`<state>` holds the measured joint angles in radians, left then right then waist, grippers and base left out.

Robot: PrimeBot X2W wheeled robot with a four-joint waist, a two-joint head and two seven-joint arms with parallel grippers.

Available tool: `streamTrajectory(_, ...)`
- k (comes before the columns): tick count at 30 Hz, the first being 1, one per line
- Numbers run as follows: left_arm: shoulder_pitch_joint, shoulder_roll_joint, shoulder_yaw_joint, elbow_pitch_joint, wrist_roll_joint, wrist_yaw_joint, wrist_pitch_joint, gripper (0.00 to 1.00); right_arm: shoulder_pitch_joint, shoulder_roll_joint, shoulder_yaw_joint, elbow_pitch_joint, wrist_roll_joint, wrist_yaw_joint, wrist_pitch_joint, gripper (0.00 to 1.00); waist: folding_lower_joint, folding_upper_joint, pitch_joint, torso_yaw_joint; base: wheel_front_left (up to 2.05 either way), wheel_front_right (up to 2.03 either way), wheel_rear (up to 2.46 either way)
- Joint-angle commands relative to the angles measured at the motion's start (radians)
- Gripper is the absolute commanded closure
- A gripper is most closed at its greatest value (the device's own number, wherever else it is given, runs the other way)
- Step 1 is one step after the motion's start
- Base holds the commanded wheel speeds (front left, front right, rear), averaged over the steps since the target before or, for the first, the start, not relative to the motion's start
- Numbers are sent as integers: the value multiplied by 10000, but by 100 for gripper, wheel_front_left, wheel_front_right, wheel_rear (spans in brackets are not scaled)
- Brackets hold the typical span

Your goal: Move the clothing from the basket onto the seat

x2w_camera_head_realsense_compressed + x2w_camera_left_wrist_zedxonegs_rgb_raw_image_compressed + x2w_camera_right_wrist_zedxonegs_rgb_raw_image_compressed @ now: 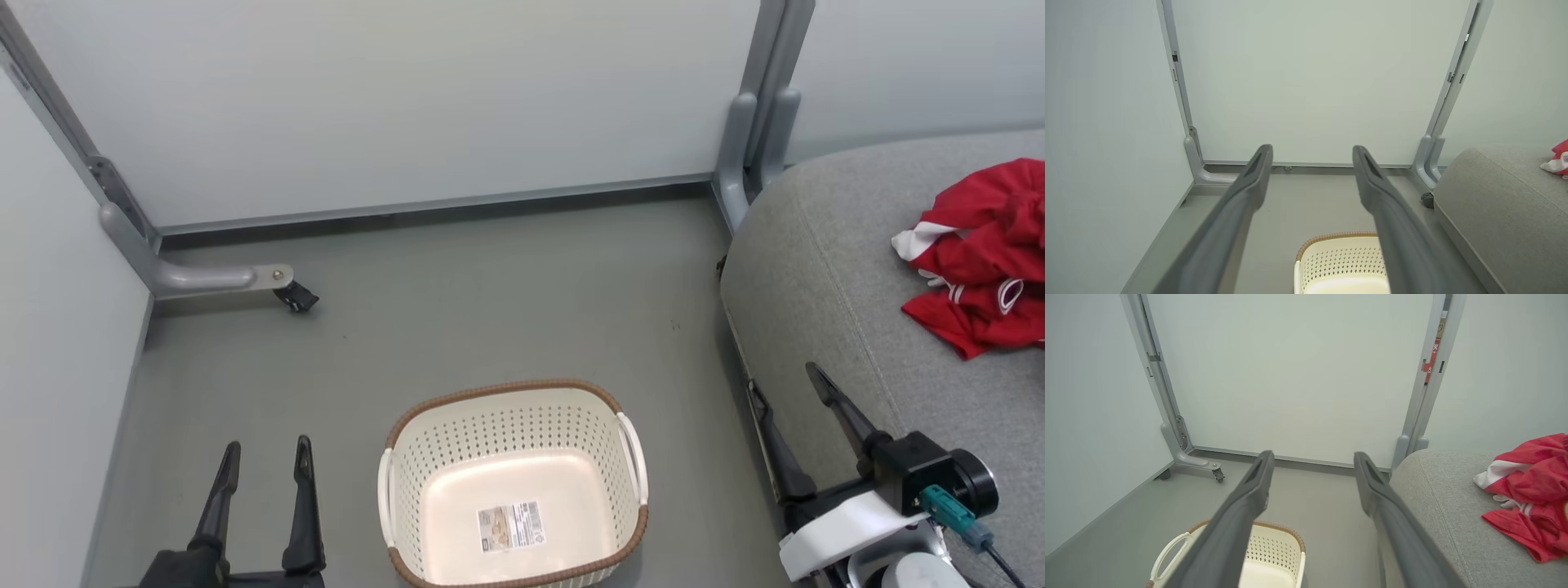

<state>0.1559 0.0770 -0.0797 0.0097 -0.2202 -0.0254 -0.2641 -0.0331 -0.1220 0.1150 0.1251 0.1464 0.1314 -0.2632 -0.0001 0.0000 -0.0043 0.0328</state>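
Observation:
The cream perforated basket (514, 482) with its brown rim stands on the floor at the bottom centre, holding nothing but its paper label (510, 525). The red clothing (984, 257) with white trim lies in a heap on the grey seat (824, 278) at the right. My left gripper (268, 457) is open at the lower left, left of the basket, with nothing between its fingers. Open as well, my right gripper (788, 384) hangs beside the seat's left edge. The wrist views show the basket (1341, 261) (1274, 553), the seat (1502, 204) (1437, 506) and the clothing (1559, 161) (1533, 490).
Pale partition panels close off the back and left. Their grey metal feet, one with a caster (295, 296), reach onto the grey floor (490, 302). A grey post (755, 122) stands at the seat's far corner.

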Motion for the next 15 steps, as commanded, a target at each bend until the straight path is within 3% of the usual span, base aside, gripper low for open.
streamTrajectory(1,278,-52,95,-13,193,-86,-3,0,251,-3,-9,-69,-55,-14,-22,0,1,0,-552,144,0,0,0)
streamTrajectory(15,1060,-255,475,145,671,-448,-3,0,1510,137,-269,-27,-77,-13,-22,0,1,0,-1193,-198,0,0,0)
